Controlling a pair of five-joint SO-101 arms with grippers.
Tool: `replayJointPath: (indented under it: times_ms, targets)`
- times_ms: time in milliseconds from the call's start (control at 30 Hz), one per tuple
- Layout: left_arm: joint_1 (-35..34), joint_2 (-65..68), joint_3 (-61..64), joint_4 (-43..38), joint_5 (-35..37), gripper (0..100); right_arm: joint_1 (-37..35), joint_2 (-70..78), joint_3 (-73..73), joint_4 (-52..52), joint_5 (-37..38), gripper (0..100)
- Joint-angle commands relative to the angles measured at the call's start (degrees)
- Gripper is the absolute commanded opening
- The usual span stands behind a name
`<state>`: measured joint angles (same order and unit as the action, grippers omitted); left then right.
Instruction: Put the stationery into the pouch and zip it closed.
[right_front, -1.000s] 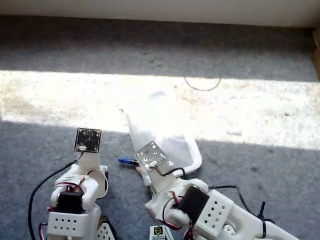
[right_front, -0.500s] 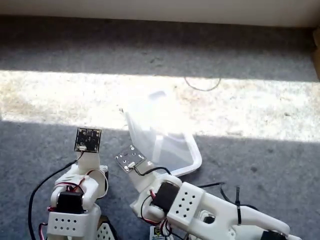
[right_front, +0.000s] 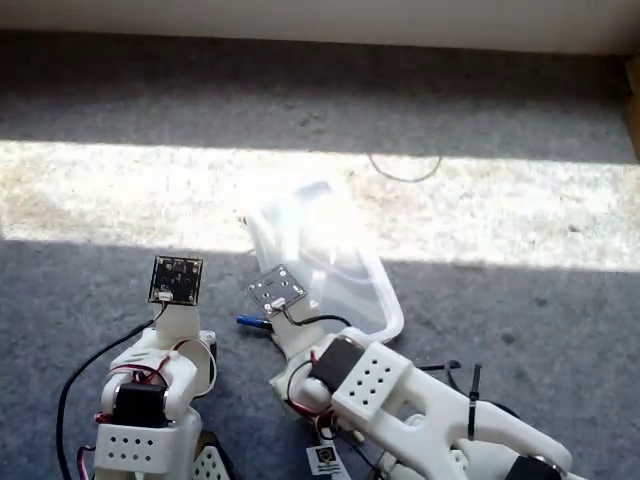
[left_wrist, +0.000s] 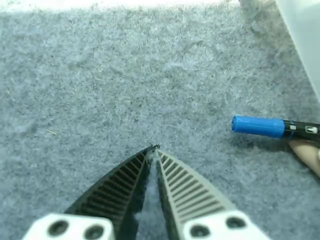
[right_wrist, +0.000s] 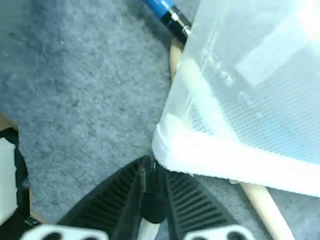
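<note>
Two items, blue pen (left_wrist: 257, 126) and wooden pencil (right_wrist: 263, 205), lie outside the pouch (right_front: 350, 290) by its edge; filling and zipping judged outstanding. Left gripper (left_wrist: 154, 148) closed, empty; right gripper (right_wrist: 151, 162) closed at pouch corner

Item counts.
- Pouch (right_front: 325, 265): one lying.
- Marker (left_wrist: 257, 126): one lying, blue-capped.
- Wooden stick (right_wrist: 260, 202): one lying.
- Arms: two standing, left arm (right_front: 150, 400) and right arm (right_front: 400, 400).
- Grippers: two showing, left gripper (left_wrist: 154, 148) and right gripper (right_wrist: 150, 165), each arm carrying one.
- Wire loop (right_front: 405, 170): one lying.
</note>
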<state>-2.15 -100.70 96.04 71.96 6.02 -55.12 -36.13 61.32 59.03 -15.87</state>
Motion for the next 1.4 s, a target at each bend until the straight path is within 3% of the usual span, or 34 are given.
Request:
replayJointPath:
  times_ms: [0,200,533,633,800,900,1133,1367]
  targets:
    - [0.8,-0.6,1.3,0.4,0.4,1,4.9,0.2,-0.9,-1.6,1.4,0.9]
    - [0.8,-0.6,1.3,0.4,0.4,1,11.2,-0.4,-0.8,-8.1,1.4,0.9]
    - [0.8,-0.6,1.3,0.4,0.4,1,13.5,-0.4,-1.0,-16.3,1.4,1.4]
    - [0.8,-0.6,1.3,0.4,0.4,1,13.1,-0.5,-2.2,-12.0,1.4,4.4]
    - [0.8,-0.6,1.3,0.4,0.4,1,11.5,-0.5,-9.7,3.4,1.1,17.6]
    - [0.8,-0.6,1.3,0.4,0.4,1,9.6,-0.5,-13.2,7.9,1.1,18.5]
    - [0.8,-0.6,1.3,0.4,0.4,1,0.0,-0.5,-10.9,7.4,1.0,18.4]
    - [0.8,-0.6,1.3,0.4,0.4,1,-0.6,0.2,-5.1,1.1,0.9,18.4]
